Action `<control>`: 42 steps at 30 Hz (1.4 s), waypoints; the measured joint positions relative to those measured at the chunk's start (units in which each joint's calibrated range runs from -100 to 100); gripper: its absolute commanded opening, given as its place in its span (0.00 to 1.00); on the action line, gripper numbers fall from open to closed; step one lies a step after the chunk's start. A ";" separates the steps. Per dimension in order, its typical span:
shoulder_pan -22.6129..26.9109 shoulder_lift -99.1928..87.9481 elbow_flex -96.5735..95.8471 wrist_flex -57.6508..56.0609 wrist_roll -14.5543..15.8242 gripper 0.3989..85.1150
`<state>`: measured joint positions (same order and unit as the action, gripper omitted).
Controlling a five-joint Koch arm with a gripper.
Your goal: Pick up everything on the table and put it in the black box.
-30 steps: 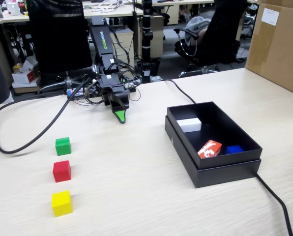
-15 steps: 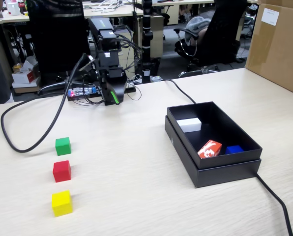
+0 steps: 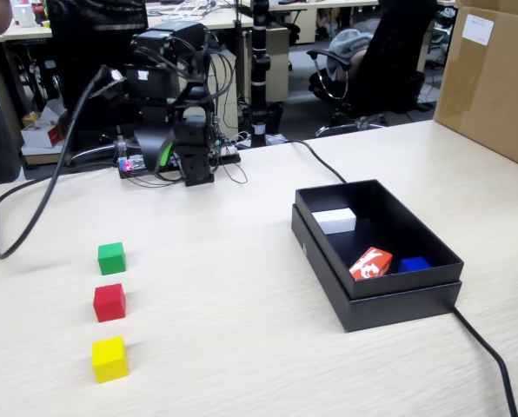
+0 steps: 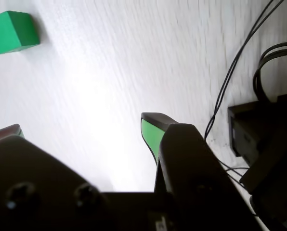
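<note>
A pale wood-grain worktop (image 3: 242, 330) is seen in an office with chairs behind. The gripper (image 4: 81, 127) is held open and empty above the far edge. The green cube (image 3: 111, 258), red cube (image 3: 109, 302) and yellow cube (image 3: 109, 359) are lined near the left edge; the black box (image 3: 389, 300) is set toward the right.

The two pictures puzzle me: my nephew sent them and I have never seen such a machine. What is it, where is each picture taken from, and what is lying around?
It is a small hobby robot arm bolted at the far edge of a pale wooden table. The fixed view looks at the table from the front. The other picture comes from a camera riding on the arm's wrist, looking down past the gripper; its two fingers stand apart with nothing between them.

On the table, at the left of the fixed view, three cubes sit in a row: a green cube, a red cube and a yellow cube. At the right is a black box holding a white block, a red-and-white packet and something blue.
</note>
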<state>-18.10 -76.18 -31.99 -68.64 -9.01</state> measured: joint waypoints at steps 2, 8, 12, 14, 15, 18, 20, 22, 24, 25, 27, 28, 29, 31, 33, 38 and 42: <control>-1.17 4.92 0.09 0.00 -1.12 0.56; -3.61 20.32 5.93 5.57 -3.22 0.56; -4.10 31.33 12.05 8.21 -3.27 0.56; -4.25 36.63 15.88 8.52 -3.57 0.56; -4.25 38.58 16.98 8.52 -3.37 0.56; -4.25 44.53 21.09 8.52 -3.47 0.56; -4.30 47.77 23.19 8.52 -3.91 0.56; -4.40 49.45 23.92 8.59 -4.25 0.56; -4.49 51.13 23.82 8.59 -4.44 0.56; -4.49 52.17 24.01 8.75 -4.69 0.56; -4.54 54.24 24.46 9.29 -5.08 0.56; -4.54 55.15 24.46 9.60 -5.08 0.56; -4.54 55.92 24.46 9.76 -5.13 0.56; -4.59 59.03 25.10 10.22 -5.13 0.56; -4.59 59.81 25.56 10.38 -5.27 0.56; -4.25 62.65 26.84 11.69 -5.23 0.56; -4.10 65.37 27.29 11.92 -5.08 0.56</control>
<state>-22.20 -10.81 -4.70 -56.72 -14.09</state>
